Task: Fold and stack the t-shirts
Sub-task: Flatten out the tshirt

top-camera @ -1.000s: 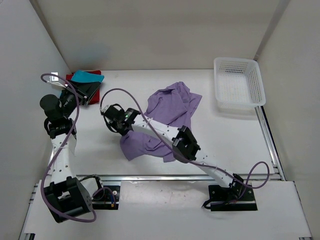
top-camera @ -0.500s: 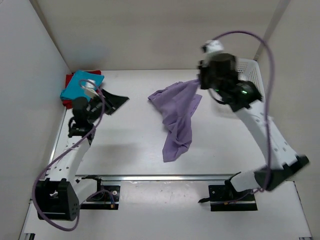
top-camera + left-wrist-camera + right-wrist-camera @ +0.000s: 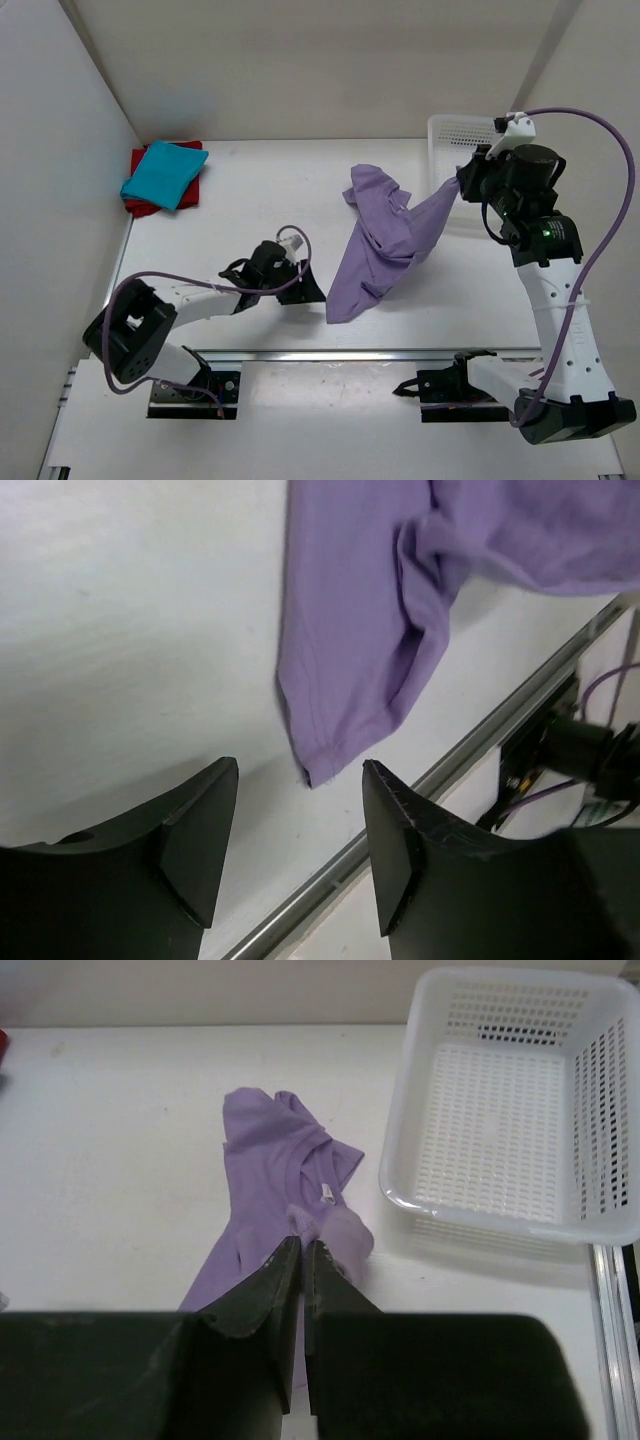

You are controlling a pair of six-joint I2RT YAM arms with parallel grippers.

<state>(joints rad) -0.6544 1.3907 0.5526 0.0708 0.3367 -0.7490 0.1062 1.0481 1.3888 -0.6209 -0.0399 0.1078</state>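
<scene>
Top external: we note right claw (image 3: 461, 186) clenched on lavender shirt (image 3: 385, 250), lifted, hem touching surface (image 3: 250, 200) beside the released left claw (image 3: 298, 284); teal shirt (image 3: 165, 172) sits on red shirt (image 3: 141, 159), far-left corner.

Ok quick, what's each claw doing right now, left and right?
Left claw: open, holding nothing.
Right claw: closed on the lavender t-shirt.
</scene>
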